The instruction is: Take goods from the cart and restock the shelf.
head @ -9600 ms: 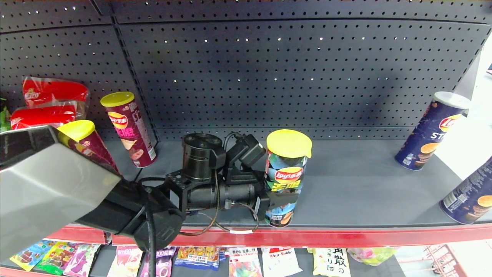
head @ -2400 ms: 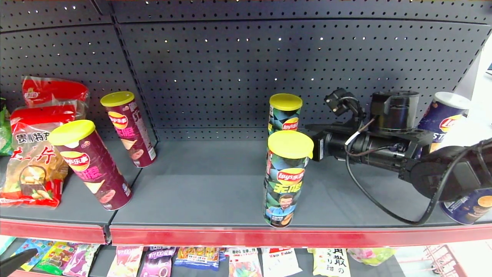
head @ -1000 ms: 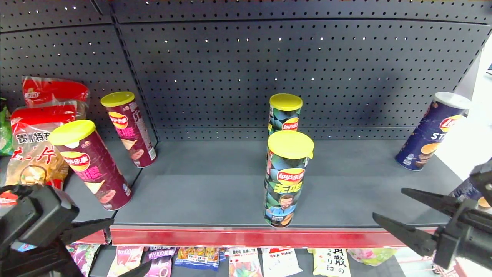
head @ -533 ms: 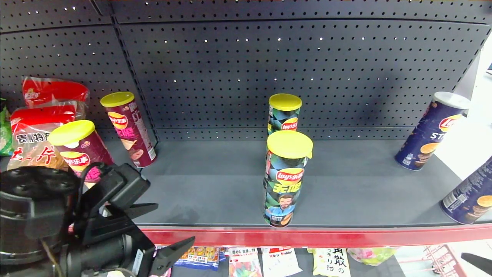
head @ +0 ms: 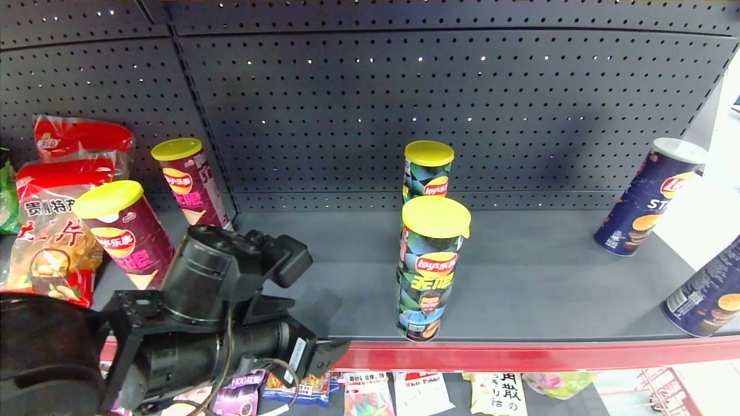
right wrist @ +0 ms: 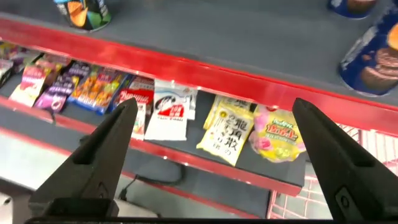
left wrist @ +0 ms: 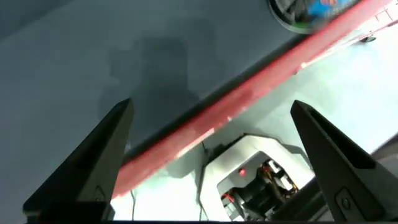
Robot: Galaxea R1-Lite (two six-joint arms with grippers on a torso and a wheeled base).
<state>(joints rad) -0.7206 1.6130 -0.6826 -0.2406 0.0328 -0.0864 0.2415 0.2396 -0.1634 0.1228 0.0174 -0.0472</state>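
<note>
The left gripper (left wrist: 210, 158) hangs with its black wedge fingers spread wide and nothing between them, just off the glossy red front lip (head: 520, 355) of the matte dark-grey metal shelf (head: 324, 277). The right gripper (right wrist: 211, 162) is likewise spread and empty, in front of the flat snack packets (right wrist: 171, 118) on the tier below. Two green-patterned chip tubes with yellow plastic lids stand upright mid-shelf. The front tube (head: 433, 271) is at the lip and the rear tube (head: 428, 170) near the perforated back panel (head: 404, 115). Maroon tubes (head: 130, 242) stand well apart on the left, navy tubes (head: 650, 196) well apart on the right.
</note>
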